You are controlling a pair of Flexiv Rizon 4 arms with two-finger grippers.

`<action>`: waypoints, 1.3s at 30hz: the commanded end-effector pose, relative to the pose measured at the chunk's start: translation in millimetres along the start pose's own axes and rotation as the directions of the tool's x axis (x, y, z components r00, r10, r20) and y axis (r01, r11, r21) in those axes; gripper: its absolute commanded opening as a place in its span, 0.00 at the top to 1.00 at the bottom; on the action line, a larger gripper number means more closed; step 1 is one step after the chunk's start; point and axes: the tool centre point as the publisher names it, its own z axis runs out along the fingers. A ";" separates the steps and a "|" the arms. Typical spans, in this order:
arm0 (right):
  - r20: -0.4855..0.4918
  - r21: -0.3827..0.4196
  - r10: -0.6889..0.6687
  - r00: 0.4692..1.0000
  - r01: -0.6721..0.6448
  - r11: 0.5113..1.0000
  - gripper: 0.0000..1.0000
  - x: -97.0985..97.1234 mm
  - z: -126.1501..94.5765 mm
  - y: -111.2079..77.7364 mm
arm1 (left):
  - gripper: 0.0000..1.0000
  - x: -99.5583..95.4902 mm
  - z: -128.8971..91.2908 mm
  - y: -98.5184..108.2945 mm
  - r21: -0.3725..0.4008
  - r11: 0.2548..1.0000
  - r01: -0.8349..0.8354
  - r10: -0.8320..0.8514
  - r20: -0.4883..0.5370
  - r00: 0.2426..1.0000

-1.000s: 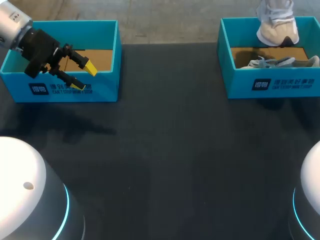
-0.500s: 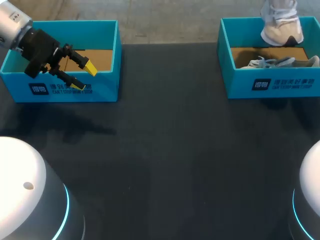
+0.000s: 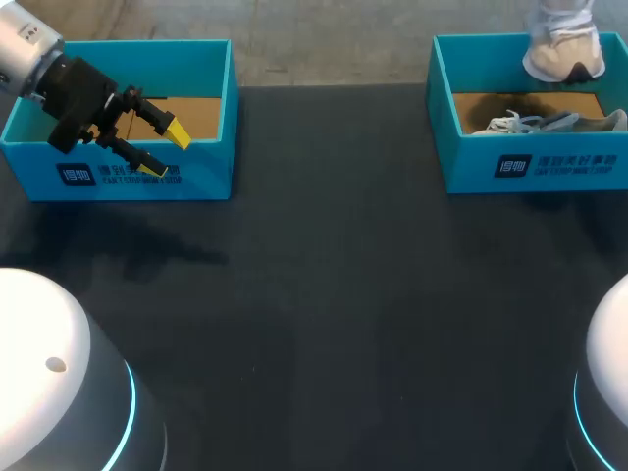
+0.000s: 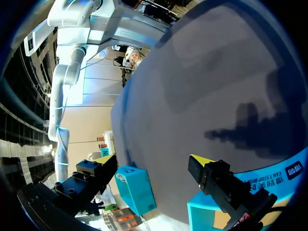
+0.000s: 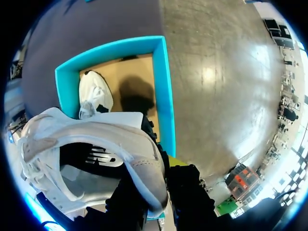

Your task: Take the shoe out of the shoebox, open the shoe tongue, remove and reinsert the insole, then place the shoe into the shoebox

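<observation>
A white shoe (image 3: 562, 49) hangs above the back of the right blue shoebox (image 3: 530, 167). My right gripper (image 5: 161, 177) is shut on the white shoe (image 5: 96, 144) at its collar, above the right shoebox (image 5: 163, 96); the gripper itself is out of the head view. A second pale shoe (image 3: 549, 123) lies on its side inside that box, also seen as the second shoe (image 5: 95, 96) under the gripper. My left gripper (image 3: 157, 145) stands open with nothing in it over the front wall of the left blue shoebox (image 3: 211, 118). In its own view the left gripper (image 4: 154, 160) points across the table.
The left shoebox shows only its brown cardboard floor (image 3: 196, 113). The dark tabletop (image 3: 324, 294) stretches between the two boxes. Both boxes stand along the table's far edge.
The held white shoe has drifted to the right and farther toward the top edge of the head view. The left arm has kept still.
</observation>
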 end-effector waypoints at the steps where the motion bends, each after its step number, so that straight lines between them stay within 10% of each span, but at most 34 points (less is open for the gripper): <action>1: -0.004 -0.046 0.000 1.000 0.000 0.999 1.00 -7.1 12.2 -19.0 | 0.00 -0.2 0.3 0.0 -0.001 1.000 -0.001 0.001 -0.003 1.000; 22: -0.008 0.005 0.182 0.983 -0.182 0.983 1.00 -9.8 55.9 -70.2 | 0.00 -0.2 0.3 0.0 -0.001 1.000 -0.001 0.001 -0.003 1.000; 39: -0.108 0.080 0.791 0.602 -0.788 0.610 1.00 -10.2 55.1 -100.1 | 0.00 -0.2 0.3 0.0 -0.001 1.000 -0.001 0.001 -0.003 1.000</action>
